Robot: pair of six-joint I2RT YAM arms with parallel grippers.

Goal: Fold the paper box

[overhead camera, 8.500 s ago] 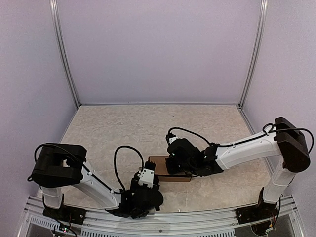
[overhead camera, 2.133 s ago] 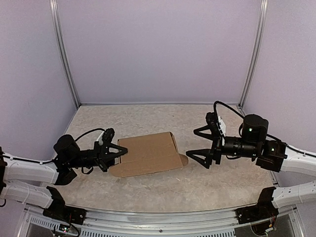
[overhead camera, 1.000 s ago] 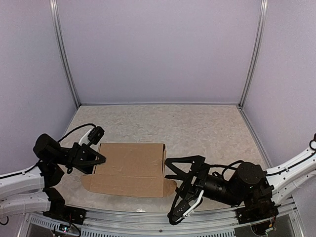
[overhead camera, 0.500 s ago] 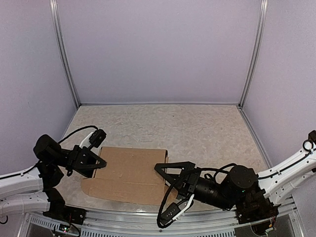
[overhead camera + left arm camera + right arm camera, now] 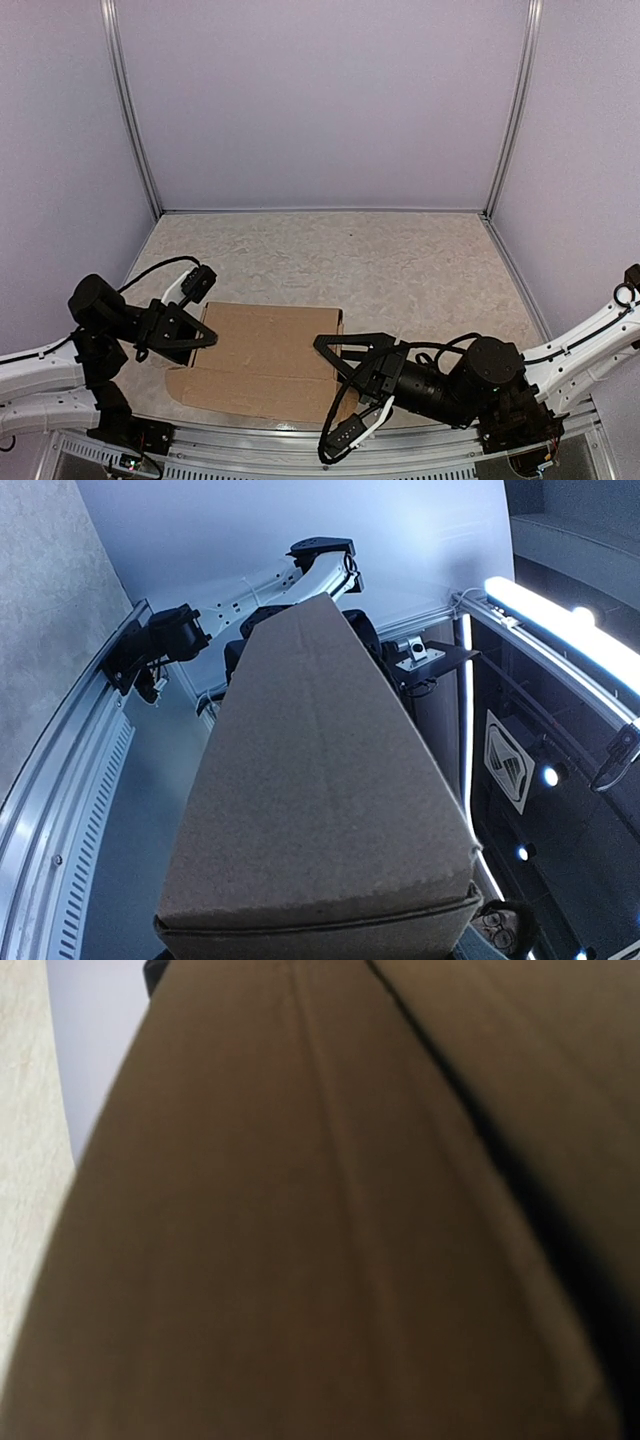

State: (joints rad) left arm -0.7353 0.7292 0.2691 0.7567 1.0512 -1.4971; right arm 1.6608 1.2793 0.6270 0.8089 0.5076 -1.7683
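The paper box (image 5: 265, 355) is a plain brown oblong of cardboard, held off the table at the near left. My left gripper (image 5: 205, 337) is shut on its left end. In the left wrist view the box (image 5: 320, 780) runs away from the camera and hides the fingers. My right gripper (image 5: 322, 397) straddles the box's right end, one finger over the top face and one beneath the box. Contact does not show. Dark cardboard (image 5: 300, 1210) fills the right wrist view and hides those fingers.
The beige marbled table (image 5: 400, 260) stretches back to pale purple walls with metal corner posts (image 5: 135, 150). A metal rail (image 5: 300, 455) runs along the near edge by the arm bases. The right arm (image 5: 300, 575) shows beyond the box in the left wrist view.
My right gripper has slid left along the near edge onto the box's right end, and its jaws have widened. The box and my left gripper have risen and moved left.
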